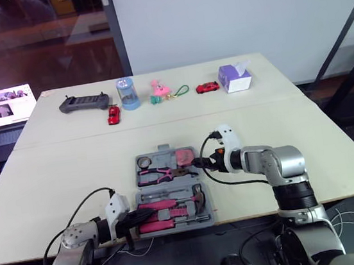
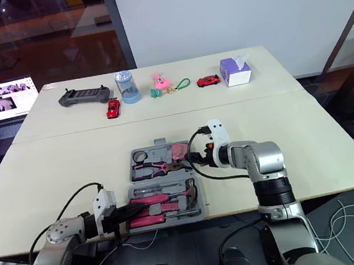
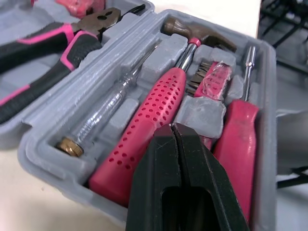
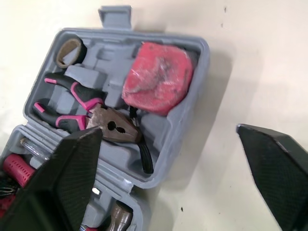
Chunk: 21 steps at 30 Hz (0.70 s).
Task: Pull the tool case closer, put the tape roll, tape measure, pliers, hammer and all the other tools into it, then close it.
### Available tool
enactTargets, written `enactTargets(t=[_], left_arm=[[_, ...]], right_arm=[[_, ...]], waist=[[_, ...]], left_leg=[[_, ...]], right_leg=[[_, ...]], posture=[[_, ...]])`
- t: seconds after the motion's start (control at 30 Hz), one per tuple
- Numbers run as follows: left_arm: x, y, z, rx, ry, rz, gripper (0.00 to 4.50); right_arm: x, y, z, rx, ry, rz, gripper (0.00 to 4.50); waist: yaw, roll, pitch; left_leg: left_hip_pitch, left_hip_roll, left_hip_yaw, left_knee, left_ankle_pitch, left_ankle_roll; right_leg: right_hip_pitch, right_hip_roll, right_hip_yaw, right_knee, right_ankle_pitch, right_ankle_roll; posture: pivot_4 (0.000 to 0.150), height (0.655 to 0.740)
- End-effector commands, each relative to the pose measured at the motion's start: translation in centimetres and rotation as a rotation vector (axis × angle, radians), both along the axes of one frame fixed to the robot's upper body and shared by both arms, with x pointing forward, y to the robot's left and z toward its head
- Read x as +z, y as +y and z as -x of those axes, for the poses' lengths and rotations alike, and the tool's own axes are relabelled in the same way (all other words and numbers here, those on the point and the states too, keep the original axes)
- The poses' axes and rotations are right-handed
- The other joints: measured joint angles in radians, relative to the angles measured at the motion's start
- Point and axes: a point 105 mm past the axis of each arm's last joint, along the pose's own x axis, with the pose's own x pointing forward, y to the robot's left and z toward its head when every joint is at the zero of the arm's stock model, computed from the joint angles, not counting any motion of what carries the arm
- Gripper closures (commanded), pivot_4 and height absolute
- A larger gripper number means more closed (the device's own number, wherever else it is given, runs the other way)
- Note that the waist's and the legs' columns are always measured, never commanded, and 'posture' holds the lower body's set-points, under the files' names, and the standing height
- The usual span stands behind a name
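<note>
Lying open near the front edge of the surface, the tool case shows both grey halves, one behind the other, with tools seated in the moulded slots. The far half holds the tape roll in one corner, the pliers with pink and black handles lying across the middle, and the pink tape measure on the robot's right. The near half carries the hammer with its pink dotted handle, with a clear-handled screwdriver on one side of it and a pink-handled screwdriver on the other.

The left pincer is clenched, its two black fingers pressed together with nothing between them, hovering just over the hammer's handle at the left end of the near half. The right pincer is released, fingers spread wide, and sits just beside the right edge of the far half, close to the tape measure.

Along the far side of the surface, well apart from the case, stand a black controller, a blue jar, two red toy cars and a tissue box.
</note>
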Motion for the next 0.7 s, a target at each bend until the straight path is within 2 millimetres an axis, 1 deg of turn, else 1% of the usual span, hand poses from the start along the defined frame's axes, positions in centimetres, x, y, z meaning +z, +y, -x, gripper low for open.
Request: enactTargets(t=[0.03,0.1,0.17,0.4,0.47,0.53,0.63,0.7], left_arm=[[-2.3,1.3,0.8,0.008,0.06,-0.101,4.5],[-2.3,1.4,0.7,0.004,0.052,-0.114,4.5],[-2.4,1.6,0.6,-0.006,0.046,-0.131,4.5],[-2.0,1.9,0.2,-0.015,0.032,-0.14,4.5],[-1.9,2.0,0.0,-0.018,0.026,-0.145,4.5],[-1.9,2.0,0.0,-0.023,0.024,-0.151,4.5],[-1.9,2.0,-0.1,-0.034,0.02,-0.161,4.5],[-1.9,2.0,-0.1,-0.035,0.019,-0.16,4.5]], right_arm=[[0.6,1.0,-1.0,0.001,-0.005,-0.059,0.04],[0.0,1.3,-1.7,-0.018,0.018,-0.09,0.04],[-0.8,1.2,-2.4,-0.025,0.02,-0.058,0.04],[-2.6,2.5,-3.6,-0.031,0.11,-0.142,0.04],[-2.6,3.7,-3.7,-0.011,0.134,-0.199,0.04],[-2.3,5.3,-3.4,0.031,0.175,-0.28,0.04],[-2.0,6.3,-3.5,0.043,0.199,-0.353,0.04],[-1.7,6.5,-3.9,0.018,0.211,-0.417,0.04]], waist=[[-0.003,0.001,0.0],[-0.005,0.001,-0.001],[-0.005,0.001,-0.001],[-0.021,0.004,-0.002],[-0.024,0.005,-0.003],[-0.025,0.005,-0.003],[-0.027,0.006,-0.003],[-0.028,0.006,-0.003]], left_leg=[[0.0,0.0,0.0,0.0,0.0,0.0],[0.001,0.0,0.0,0.0,0.0,0.0],[0.0,0.0,0.0,0.0,0.0,-0.001],[0.002,0.0,0.0,0.0,0.0,0.0],[0.003,0.0,0.0,0.0,0.0,0.001],[0.004,0.0,0.0,0.0,0.0,0.001],[0.004,0.0,0.0,-0.001,0.0,0.001],[0.004,0.0,0.0,-0.001,0.0,0.001]], right_leg=[[0.0,0.0,0.0,0.0,0.0,0.0],[0.0,0.0,0.0,0.0,0.0,0.0],[0.0,0.0,0.0,0.0,0.0,0.0],[0.001,0.0,0.0,0.001,0.0,0.0],[0.002,0.0,0.0,0.001,0.0,0.0],[0.003,0.0,0.0,0.001,0.0,0.0],[0.003,0.0,0.0,0.002,0.0,0.0],[0.003,0.0,0.0,0.001,0.0,0.0]], posture=[[0.15,0.74],[0.15,0.74],[0.15,0.74],[0.15,0.74],[0.15,0.74],[0.15,0.74],[0.15,0.74],[0.15,0.74]])
